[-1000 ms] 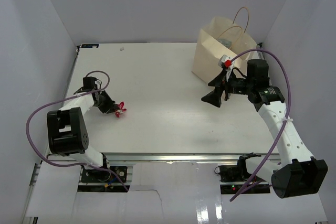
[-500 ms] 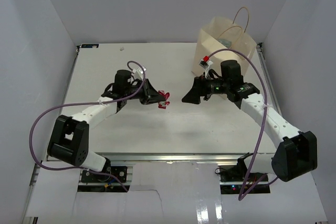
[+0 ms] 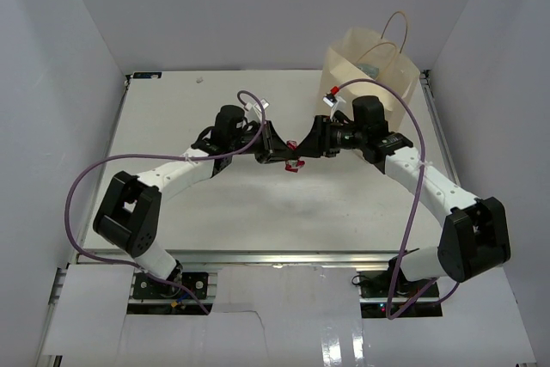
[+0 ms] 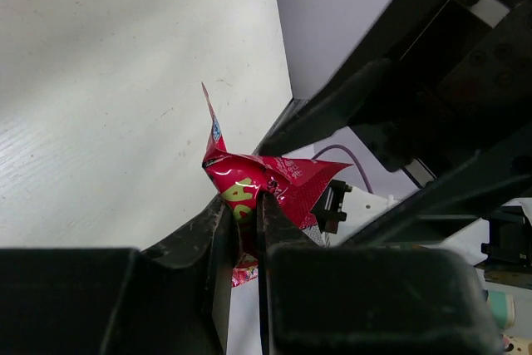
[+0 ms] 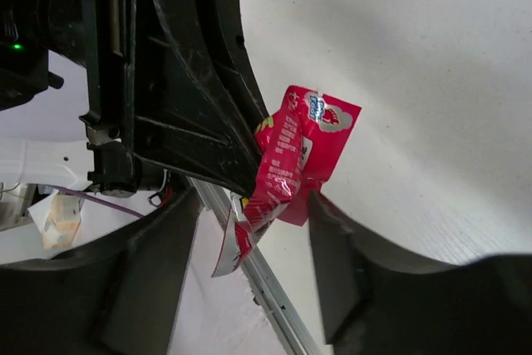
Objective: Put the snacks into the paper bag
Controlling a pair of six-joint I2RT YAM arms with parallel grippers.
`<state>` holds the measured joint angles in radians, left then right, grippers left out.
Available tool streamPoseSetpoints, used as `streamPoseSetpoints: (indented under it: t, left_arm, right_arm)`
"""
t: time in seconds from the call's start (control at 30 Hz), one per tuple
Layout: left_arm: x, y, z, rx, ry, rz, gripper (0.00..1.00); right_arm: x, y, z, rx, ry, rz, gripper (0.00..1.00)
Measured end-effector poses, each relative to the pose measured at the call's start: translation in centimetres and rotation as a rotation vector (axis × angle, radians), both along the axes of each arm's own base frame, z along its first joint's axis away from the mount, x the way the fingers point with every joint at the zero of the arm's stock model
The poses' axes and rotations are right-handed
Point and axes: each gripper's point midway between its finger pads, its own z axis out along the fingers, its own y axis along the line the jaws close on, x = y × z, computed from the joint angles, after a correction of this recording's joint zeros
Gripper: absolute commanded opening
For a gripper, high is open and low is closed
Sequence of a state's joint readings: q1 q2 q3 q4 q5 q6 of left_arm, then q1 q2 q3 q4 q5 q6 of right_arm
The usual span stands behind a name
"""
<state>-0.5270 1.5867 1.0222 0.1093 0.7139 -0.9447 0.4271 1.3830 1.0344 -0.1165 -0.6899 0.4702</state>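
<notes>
Top external view shows me the left claw [image 3: 277, 154] clenched on the red-pink snack [image 3: 293, 164] over the middle of the surface [image 3: 215, 204], the claw at the snack's 9 o'clock. My right claw [image 3: 305, 150] sits at its 3 o'clock, jaws spread to either side of the snack, not clamped. I see the paper bag [image 3: 361, 66] standing at about 1 o'clock from them.

Top external camera looked down from above and behind the rig, far enough to hold the whole table [image 3: 344, 204]. Left wrist camera faced the right gripper [image 4: 307, 189] at close range; right wrist camera faced the left gripper [image 5: 253, 165] likewise. All three views shared the red-pink packet [image 3: 293, 164].
</notes>
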Motion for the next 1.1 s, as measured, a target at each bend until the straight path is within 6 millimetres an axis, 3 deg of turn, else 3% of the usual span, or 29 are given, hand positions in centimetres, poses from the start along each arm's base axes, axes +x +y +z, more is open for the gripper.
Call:
streamPoseSetpoints:
  t: [0.07, 0.13, 0.37, 0.43, 0.47, 0.53, 0.57, 0.6, 0.7, 0.83, 0.97, 1.1]
  left_arm:
    - [-0.1, -0.2, -0.3, 0.003, 0.010, -0.004, 0.04]
    - [-0.1, -0.3, -0.4, 0.002, 0.014, -0.006, 0.05]
    - [0.0, -0.3, -0.1, -0.001, 0.009, -0.005, 0.09]
    - [0.0, -0.3, -0.1, -0.001, 0.010, -0.006, 0.13]
    - [0.0, -0.3, -0.1, -0.002, 0.010, -0.008, 0.22]
    - [-0.1, -0.3, 0.0, -0.006, 0.009, -0.016, 0.38]
    - [-0.2, -0.3, 0.1, -0.009, 0.009, -0.022, 0.51]
    - [-0.4, -0.4, 0.2, -0.012, 0.007, -0.032, 0.56]
    - [-0.8, -0.5, 0.5, -0.022, 0.003, -0.058, 0.64]
    - [-1.1, -0.3, 1.0, -0.033, -0.010, -0.082, 0.67]
    - [-1.3, 0.6, 2.2, -0.051, -0.035, -0.095, 0.72]
    - [-1.5, 2.5, 4.3, -0.084, -0.087, -0.085, 0.86]
  right_arm:
    - [0.2, 0.0, 0.1, 0.002, -0.008, -0.007, 0.44]
    - [0.5, 0.0, 0.1, -0.001, -0.014, -0.014, 0.38]
    - [0.9, 0.0, -0.3, -0.007, -0.014, -0.021, 0.26]
    - [1.0, -0.1, -0.3, -0.009, -0.018, -0.021, 0.17]
    - [1.0, -0.1, -0.3, -0.010, -0.021, -0.020, 0.08]
    - [1.0, -0.2, -0.3, -0.008, -0.024, -0.015, 0.08]
    - [1.0, -0.3, -0.3, -0.004, -0.028, -0.009, 0.08]
    - [1.1, -0.4, -0.2, -0.002, -0.033, -0.005, 0.08]
    - [1.3, -0.7, 0.4, 0.001, -0.067, 0.013, 0.08]
    - [2.0, -0.8, 2.2, 0.017, -0.140, 0.035, 0.08]
    - [2.7, -1.1, 4.0, 0.026, -0.210, 0.038, 0.08]
    - [3.1, -1.4, 5.3, 0.019, -0.283, 0.046, 0.08]
